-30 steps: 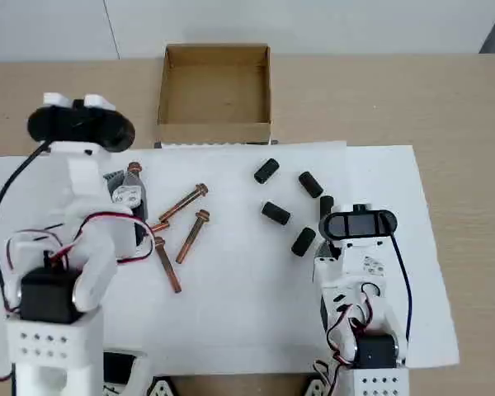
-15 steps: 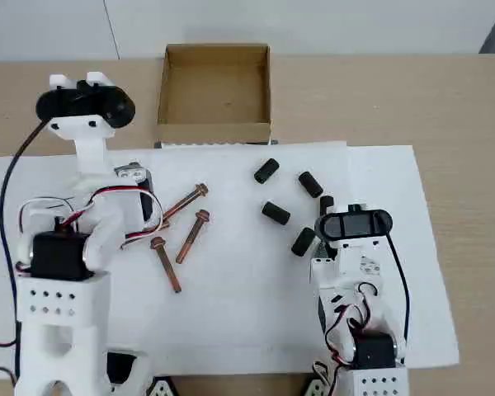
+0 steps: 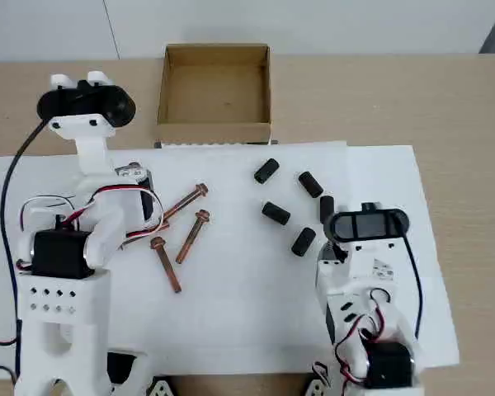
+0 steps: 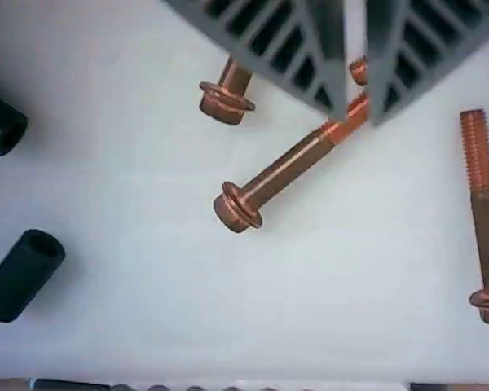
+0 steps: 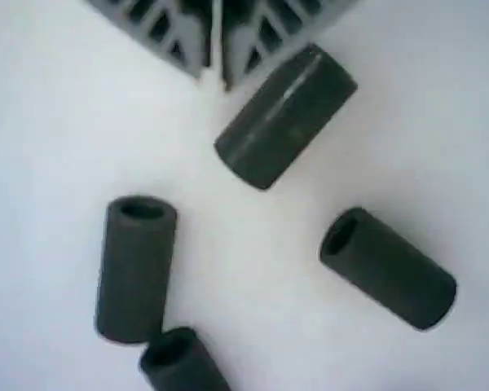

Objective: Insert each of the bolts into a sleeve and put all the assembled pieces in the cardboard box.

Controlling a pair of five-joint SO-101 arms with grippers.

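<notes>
Left wrist view — left end effector (image 4: 357,114) pinches a bolt (image 4: 289,167); right end effector (image 5: 216,75) closed.

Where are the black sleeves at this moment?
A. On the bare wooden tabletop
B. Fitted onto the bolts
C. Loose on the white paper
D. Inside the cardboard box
C: the black sleeves lie loose on the white paper, apart from the copper bolts.
</notes>
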